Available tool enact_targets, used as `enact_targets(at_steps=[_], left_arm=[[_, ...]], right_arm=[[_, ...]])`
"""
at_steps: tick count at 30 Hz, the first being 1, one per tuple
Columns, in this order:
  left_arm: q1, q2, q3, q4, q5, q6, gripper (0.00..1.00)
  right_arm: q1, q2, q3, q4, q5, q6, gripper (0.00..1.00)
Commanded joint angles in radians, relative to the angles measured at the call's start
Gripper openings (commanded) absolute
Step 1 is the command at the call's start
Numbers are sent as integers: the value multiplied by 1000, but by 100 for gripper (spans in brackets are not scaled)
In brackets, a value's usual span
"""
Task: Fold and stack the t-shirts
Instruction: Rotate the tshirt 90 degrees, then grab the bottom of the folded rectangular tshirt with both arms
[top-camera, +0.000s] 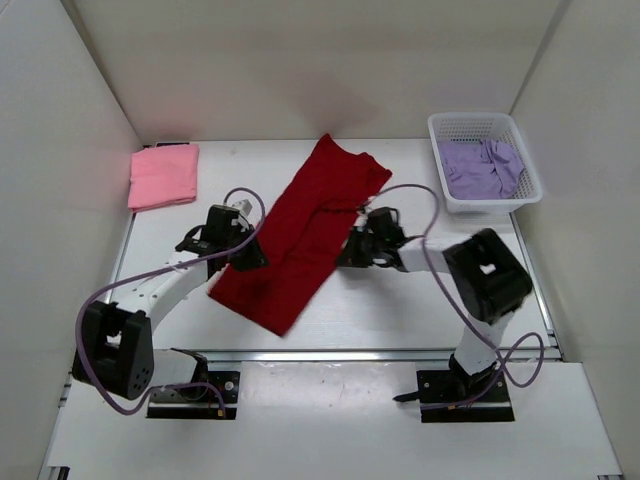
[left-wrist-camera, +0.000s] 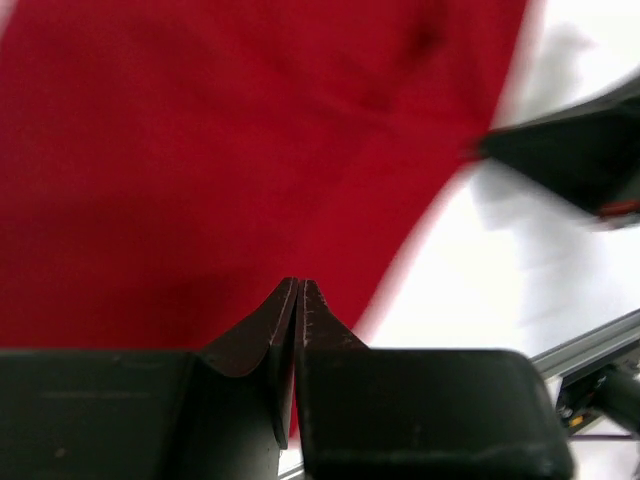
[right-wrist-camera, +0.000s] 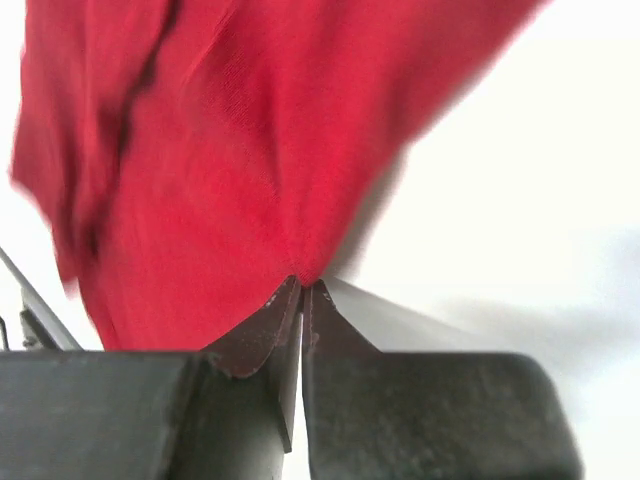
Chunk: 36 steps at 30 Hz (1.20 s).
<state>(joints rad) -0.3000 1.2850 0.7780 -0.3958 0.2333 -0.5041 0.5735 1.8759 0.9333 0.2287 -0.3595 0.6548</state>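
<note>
The dark red t-shirt (top-camera: 300, 235) lies as a long slanted band across the middle of the table. My left gripper (top-camera: 247, 257) sits at its left edge. In the left wrist view its jaws (left-wrist-camera: 298, 283) are pressed together over red cloth (left-wrist-camera: 200, 150), and red shows in the slit between them. My right gripper (top-camera: 349, 249) is at the shirt's right edge, shut (right-wrist-camera: 305, 279), with the cloth (right-wrist-camera: 230, 150) drawn to a point at its tips. A folded pink t-shirt (top-camera: 164, 175) rests at the far left. The lavender t-shirt (top-camera: 482, 167) is crumpled in the basket.
The white mesh basket (top-camera: 522, 140) stands at the far right corner. White walls close in the table on three sides. A metal rail (top-camera: 370, 353) runs along the near edge. The right arm shows blurred (left-wrist-camera: 575, 160) in the left wrist view.
</note>
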Motion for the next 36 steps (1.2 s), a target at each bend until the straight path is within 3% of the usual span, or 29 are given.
enact_targets(at_steps=[1, 2, 6, 9, 10, 11, 20, 27, 34, 36], left_arm=[[-62, 36, 9, -1, -25, 7, 15], [-92, 42, 4, -3, -22, 9, 15], [-131, 79, -42, -11, -37, 3, 17], [-105, 53, -78, -40, -51, 7, 23], [-105, 37, -85, -50, -72, 15, 27], [-109, 34, -92, -117, -75, 50, 37], [-189, 10, -177, -216, 15, 49, 57], [-254, -9, -244, -210, 69, 24, 57], [-154, -148, -289, -161, 147, -25, 56], [-137, -176, -278, -155, 147, -43, 63]], right_arm=[[-159, -180, -151, -89, -59, -114, 0], [-205, -195, -165, -144, -65, -133, 3], [-285, -276, -247, -171, -95, -170, 36], [-293, -378, -329, -137, -87, -129, 48], [-294, -418, -343, -150, -88, -129, 49], [-266, -517, -408, -214, -40, -133, 49], [-89, -797, -611, -397, 37, 0, 49], [15, -859, -675, -459, 13, 87, 47], [54, -886, -683, -482, 14, 101, 45], [36, -920, -708, -480, -2, 108, 45]])
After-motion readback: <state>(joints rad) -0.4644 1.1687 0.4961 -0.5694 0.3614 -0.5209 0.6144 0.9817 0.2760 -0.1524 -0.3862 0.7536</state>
